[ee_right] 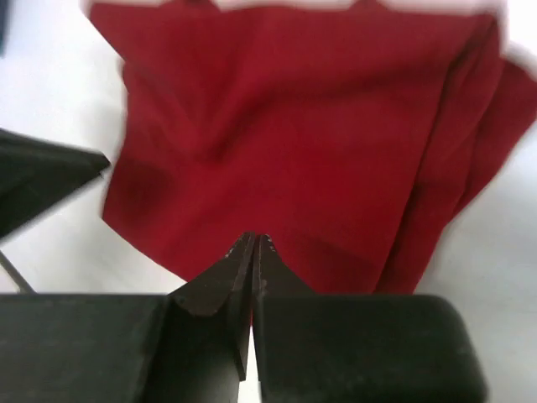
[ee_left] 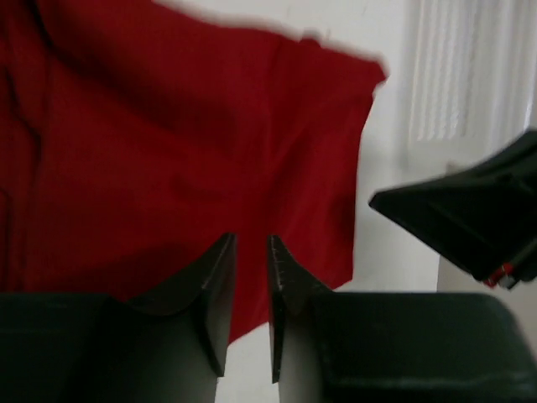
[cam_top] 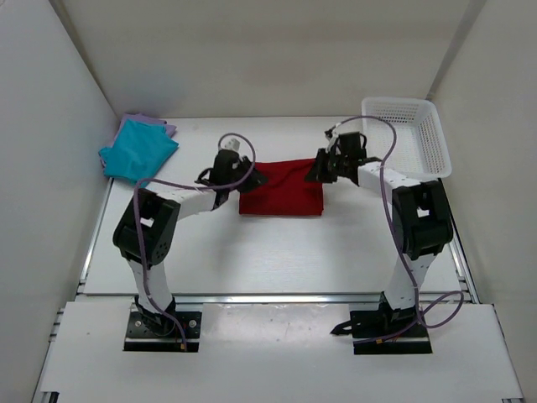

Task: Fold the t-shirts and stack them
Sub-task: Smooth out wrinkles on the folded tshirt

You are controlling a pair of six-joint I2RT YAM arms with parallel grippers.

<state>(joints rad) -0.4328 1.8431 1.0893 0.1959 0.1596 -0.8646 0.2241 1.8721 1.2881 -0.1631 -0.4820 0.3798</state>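
Left pincer [ee_left: 250, 239] stands slightly parted, right pincer [ee_right: 252, 238] clenched, flanking a rectangular folded dark red t-shirt [cam_top: 281, 188].

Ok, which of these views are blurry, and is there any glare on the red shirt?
Top external view: sharp and evenly lit, the dark red fabric t-shirt crisp with no glare. Left wrist view: shirt edges smeared, the white plastic mesh basket washed out and soft. Right wrist view: the shirt's outline blurred too, no glare.

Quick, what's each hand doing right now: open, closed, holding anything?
Left hand: slightly open, empty, over the dark red t-shirt.
Right hand: closed, no cloth visibly pinched.
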